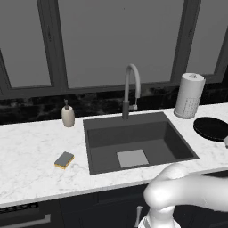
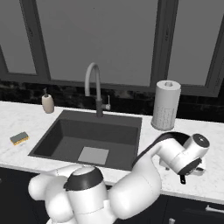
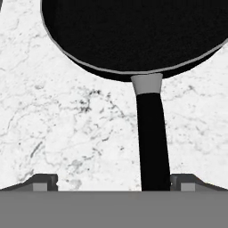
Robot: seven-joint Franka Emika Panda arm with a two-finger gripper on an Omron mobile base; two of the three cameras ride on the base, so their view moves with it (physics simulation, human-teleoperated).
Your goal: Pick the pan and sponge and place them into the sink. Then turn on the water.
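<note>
Marble counter: pan right of sink, its handle between my wide-open claw tips; sponge lies left of the basin.

Location type: domestic kitchen. Indicators: white marble worktop with recessed dark sink, gooseneck faucet, soap dispenser, paper towel roll, sponge, frying pan, dark base cabinets, windows behind.
</note>
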